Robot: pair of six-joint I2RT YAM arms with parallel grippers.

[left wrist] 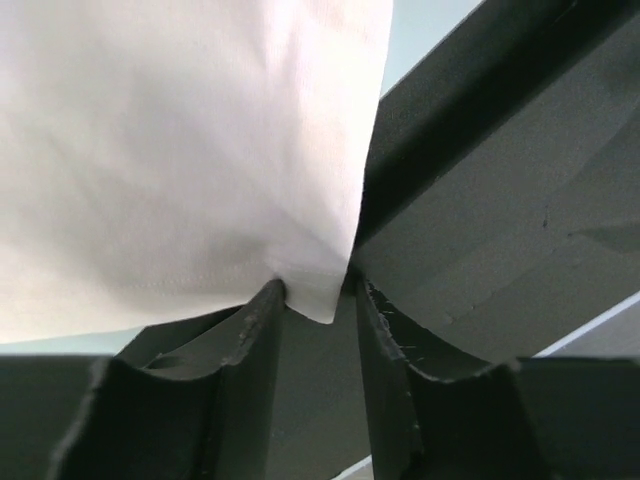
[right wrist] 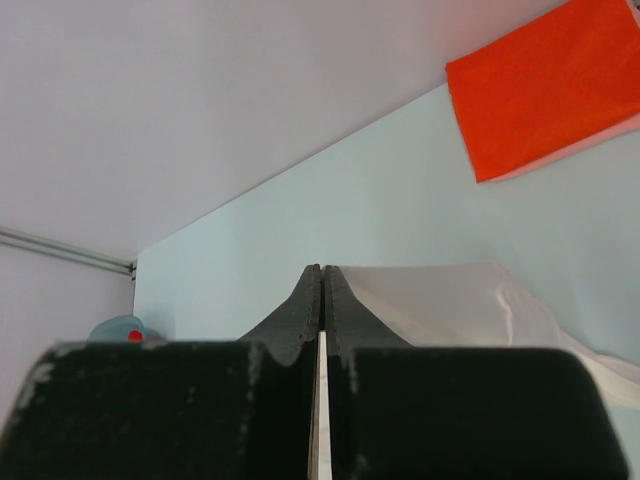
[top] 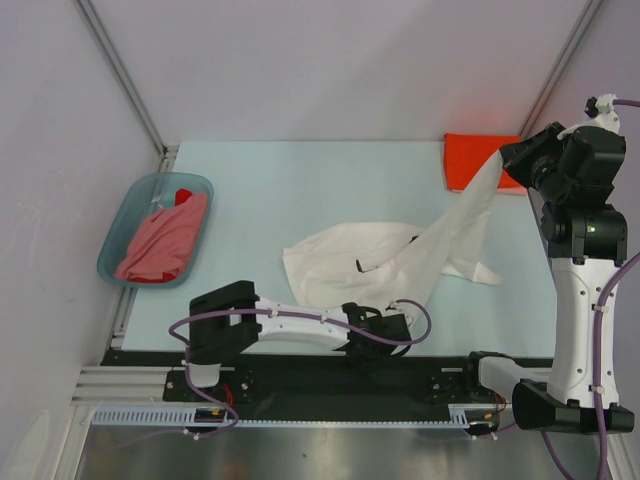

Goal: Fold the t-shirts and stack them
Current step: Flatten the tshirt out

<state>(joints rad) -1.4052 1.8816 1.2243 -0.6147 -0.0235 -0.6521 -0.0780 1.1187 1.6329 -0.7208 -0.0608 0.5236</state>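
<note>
The white t-shirt [top: 340, 265] lies crumpled at the middle of the table [top: 250, 180]. One part of it runs up in a taut band to the right gripper [top: 505, 158], which is clenched on the cloth high over the far right. The left gripper [left wrist: 316, 286] sits low at the near side of the shirt, its jaws parted with a hem corner lodged between them. The cloth touches both fingers [left wrist: 258, 330], but I judge it not yet clamped. The step in hand looks like spreading the shirt flat before folding. To do it well, the left jaws should close fully on that corner, deep enough that the hem cannot slip out. Both arms should then draw apart evenly so the body opens without twisting. The raised band passes just beside the folded orange-red t-shirt [top: 475, 160] at the far right, so a careless swing there could drag it out of shape. Bare table lies to the left of and beyond the white shirt. The blue-grey basin [top: 118, 240], holding the salmon-pink t-shirt [top: 165, 240], sits well apart at the left edge. Toward the near edge there is little room, since the left gripper already works close to it.
</note>
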